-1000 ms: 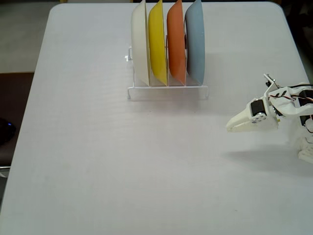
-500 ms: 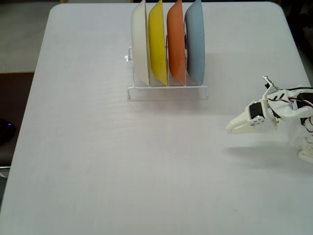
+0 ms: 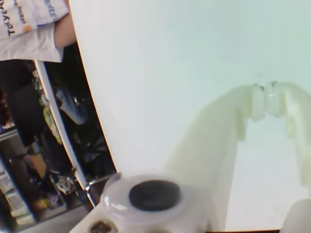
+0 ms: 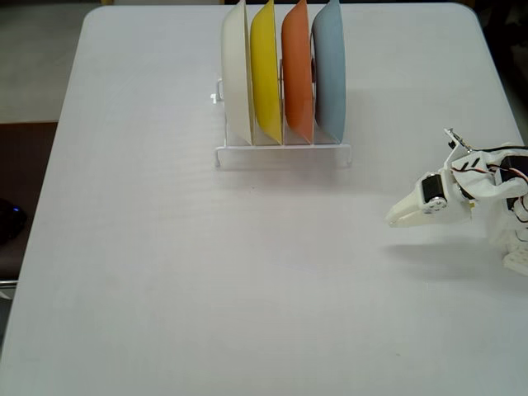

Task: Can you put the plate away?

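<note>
The light blue-grey plate (image 4: 330, 70) stands on edge in the rightmost slot of a white wire rack (image 4: 280, 151) at the back of the table in the fixed view. My white gripper (image 4: 393, 219) hovers low over the table far to the right of the rack and nearer the front, well apart from the plate, pointing left. Its fingers are shut with nothing between them. In the wrist view the gripper (image 3: 266, 99) shows its tips pressed together over bare white table. The plate is out of that view.
An orange plate (image 4: 297, 70), a yellow plate (image 4: 266, 70) and a white plate (image 4: 237, 74) fill the other rack slots. The white table (image 4: 206, 272) spreads out in front of the rack. A person and dark clutter (image 3: 34, 121) lie beyond the table's edge in the wrist view.
The gripper has drawn back slightly to the right and dipped a little. The plates and the rack have not moved.
</note>
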{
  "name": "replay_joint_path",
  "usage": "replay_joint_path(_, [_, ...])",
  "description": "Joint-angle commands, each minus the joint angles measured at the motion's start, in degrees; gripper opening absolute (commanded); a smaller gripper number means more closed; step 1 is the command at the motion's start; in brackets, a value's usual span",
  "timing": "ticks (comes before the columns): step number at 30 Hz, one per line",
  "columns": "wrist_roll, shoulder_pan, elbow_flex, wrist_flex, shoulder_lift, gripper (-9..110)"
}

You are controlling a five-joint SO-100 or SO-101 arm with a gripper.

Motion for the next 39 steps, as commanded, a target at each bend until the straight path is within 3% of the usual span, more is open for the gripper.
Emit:
replay_joint_path(1, [2.29, 0.35, -0.18, -0.53, 0.97, 0])
replay_joint_path(7, [7.38, 0.44, -0.18, -1.58, 0.97, 0])
replay_joint_path(39, [7.12, 0.44, -0.18, -0.70, 0.97, 0])
